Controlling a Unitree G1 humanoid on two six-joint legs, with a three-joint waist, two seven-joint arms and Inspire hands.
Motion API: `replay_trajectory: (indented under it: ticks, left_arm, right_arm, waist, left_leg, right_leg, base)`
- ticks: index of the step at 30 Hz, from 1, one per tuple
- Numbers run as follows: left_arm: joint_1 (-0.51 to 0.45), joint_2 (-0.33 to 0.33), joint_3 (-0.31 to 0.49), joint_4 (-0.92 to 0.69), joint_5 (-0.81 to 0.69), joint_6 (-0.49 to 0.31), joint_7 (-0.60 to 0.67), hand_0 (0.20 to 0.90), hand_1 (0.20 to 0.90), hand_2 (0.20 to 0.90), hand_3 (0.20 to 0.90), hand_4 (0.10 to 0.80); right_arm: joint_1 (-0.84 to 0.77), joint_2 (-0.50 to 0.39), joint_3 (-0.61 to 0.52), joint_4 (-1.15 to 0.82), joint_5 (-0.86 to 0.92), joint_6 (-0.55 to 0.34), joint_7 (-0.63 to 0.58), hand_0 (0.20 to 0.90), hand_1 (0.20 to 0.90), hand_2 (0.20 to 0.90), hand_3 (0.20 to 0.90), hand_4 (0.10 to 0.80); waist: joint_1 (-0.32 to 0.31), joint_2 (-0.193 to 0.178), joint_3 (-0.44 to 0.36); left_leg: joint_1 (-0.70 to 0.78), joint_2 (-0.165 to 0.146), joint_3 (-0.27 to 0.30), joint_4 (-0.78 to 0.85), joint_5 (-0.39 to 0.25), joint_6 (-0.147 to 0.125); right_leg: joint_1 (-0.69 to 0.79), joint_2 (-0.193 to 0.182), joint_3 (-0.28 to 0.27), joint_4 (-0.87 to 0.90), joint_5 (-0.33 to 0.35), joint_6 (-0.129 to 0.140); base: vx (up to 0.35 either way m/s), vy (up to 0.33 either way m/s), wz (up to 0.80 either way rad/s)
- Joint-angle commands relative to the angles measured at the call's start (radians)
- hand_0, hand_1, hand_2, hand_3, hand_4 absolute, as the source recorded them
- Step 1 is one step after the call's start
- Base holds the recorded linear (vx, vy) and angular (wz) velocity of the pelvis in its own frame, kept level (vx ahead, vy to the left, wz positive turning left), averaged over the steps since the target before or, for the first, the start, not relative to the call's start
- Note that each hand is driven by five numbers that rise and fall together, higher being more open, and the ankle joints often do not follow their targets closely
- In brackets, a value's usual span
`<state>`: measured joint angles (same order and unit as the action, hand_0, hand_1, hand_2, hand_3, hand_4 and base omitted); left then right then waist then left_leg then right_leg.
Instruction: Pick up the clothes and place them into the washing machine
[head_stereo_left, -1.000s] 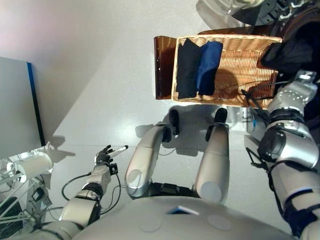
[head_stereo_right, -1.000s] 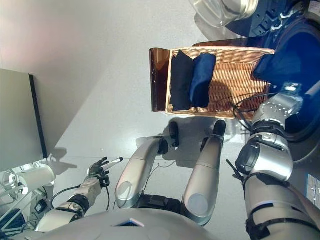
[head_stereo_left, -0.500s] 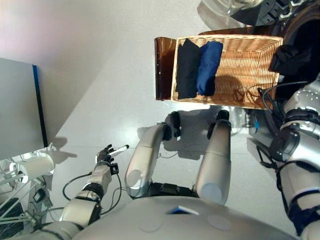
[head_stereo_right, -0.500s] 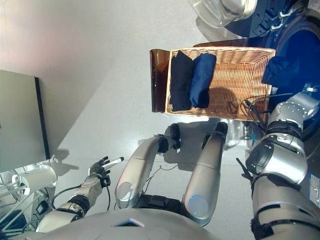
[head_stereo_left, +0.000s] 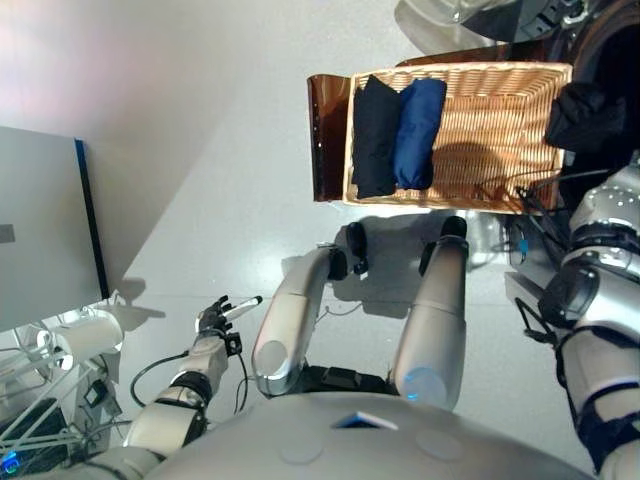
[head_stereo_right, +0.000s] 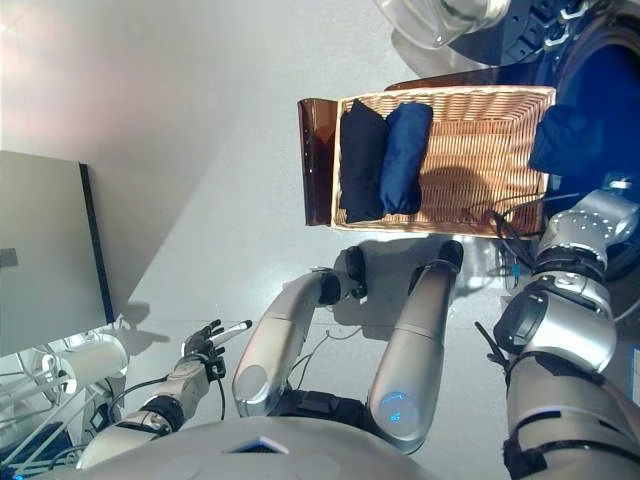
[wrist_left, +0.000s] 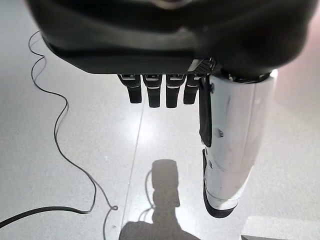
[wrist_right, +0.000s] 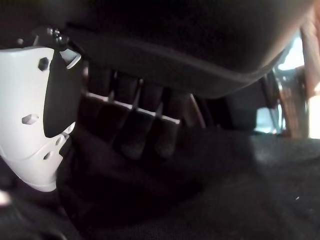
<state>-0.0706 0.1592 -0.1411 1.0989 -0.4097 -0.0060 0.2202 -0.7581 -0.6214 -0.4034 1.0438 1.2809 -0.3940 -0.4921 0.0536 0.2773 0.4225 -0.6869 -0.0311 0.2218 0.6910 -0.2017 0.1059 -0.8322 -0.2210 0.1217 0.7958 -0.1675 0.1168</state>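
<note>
A basket (head_stereo_left: 500, 130) sits on a brown stand at 12 o'clock, ahead of the robot. Two folded clothes (head_stereo_left: 397, 135) lie side by side in its left end. At 1 o'clock, just right of the basket, is the washer opening (head_stereo_right: 600, 60), with a garment (head_stereo_left: 585, 115) at its mouth above the right arm. The left hand (head_stereo_left: 218, 318) hangs at 8 o'clock, well apart from the basket. A panel (head_stereo_left: 45, 240) stands at 9 o'clock.
</note>
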Motion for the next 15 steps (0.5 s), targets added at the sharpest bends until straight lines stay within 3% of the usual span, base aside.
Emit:
replay_trajectory:
  ticks: [1,9,15]
  left_arm:
    - [0.072,0.075,-0.011,0.057,-0.008,-0.004,0.053,0.9,0.9,0.9,0.9,0.8]
    - [0.067,0.089,0.013,0.074,0.007,-0.003,0.045,0.9,0.9,0.9,0.9,0.8]
    - [0.068,0.095,0.025,0.074,0.033,-0.009,0.037,0.9,0.9,0.9,0.9,0.8]
  right_arm:
    - [0.045,-0.044,0.07,-0.071,-0.106,0.017,0.091,0.2,0.2,0.2,0.2,0.3]
    - [0.092,0.047,0.219,-0.088,-0.298,0.115,0.132,0.2,0.2,0.2,0.2,0.3]
    - [0.116,0.045,0.292,-0.121,-0.453,0.167,0.128,0.2,0.2,0.2,0.2,0.3]
  waist:
    - [-0.013,-0.03,-0.064]
    - [-0.016,-0.055,-0.058]
    - [-0.021,-0.068,-0.055]
  left_leg:
    - [-0.001,0.012,-0.029,-0.05,0.019,-0.112]
    - [0.007,0.017,-0.026,-0.064,0.031,-0.113]
    - [0.008,0.019,-0.023,-0.079,0.044,-0.113]
  right_leg:
    - [0.076,-0.006,0.002,0.007,-0.103,-0.04]
    - [0.082,0.001,0.0,-0.01,-0.081,-0.045]
    - [0.085,0.005,-0.001,-0.03,-0.065,-0.047]
  base:
    - [0.0,-0.016,-0.04]
    - [0.0,0.0,0.0]
    - [-0.012,-0.002,0.0]
